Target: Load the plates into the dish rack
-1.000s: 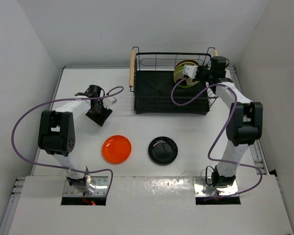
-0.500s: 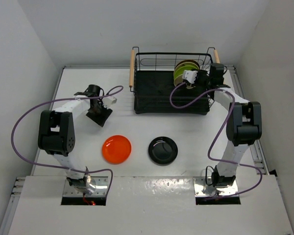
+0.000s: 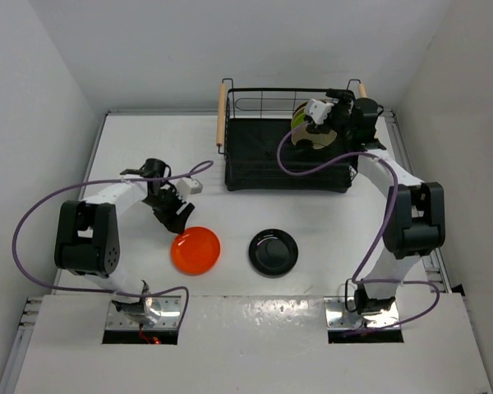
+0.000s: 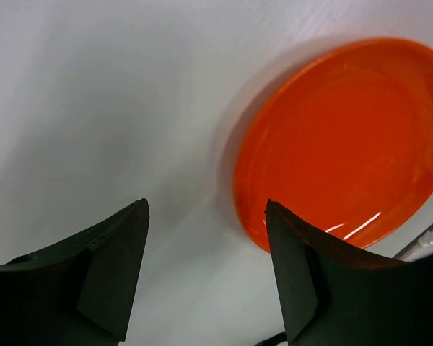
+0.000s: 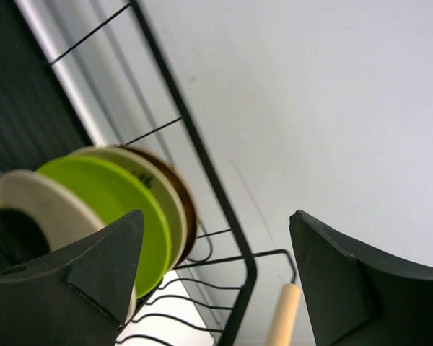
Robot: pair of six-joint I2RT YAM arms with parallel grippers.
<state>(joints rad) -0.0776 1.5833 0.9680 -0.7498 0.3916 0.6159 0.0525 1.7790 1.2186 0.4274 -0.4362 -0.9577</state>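
left gripper [image 4: 206, 209]: fingers spread wide, nothing between them, low over the table [image 3: 329, 213] just beside the orange plate's rim.
orange plate [image 3: 196, 250]: flat on the table, near centre-left.
black plate [image 3: 273, 252]: flat, near the orange one, apart from it.
dish rack [image 3: 263, 156]: far side of the table, wooden handle [image 3: 223, 115] at its left end.
in the rack's right end, on edge: beige plate [image 5: 29, 209], lime green plate [image 5: 108, 194], cream plate [image 5: 157, 189], brown plate [image 5: 186, 202].
right gripper [image 5: 215, 216]: spread wide, holding nothing, above those plates.
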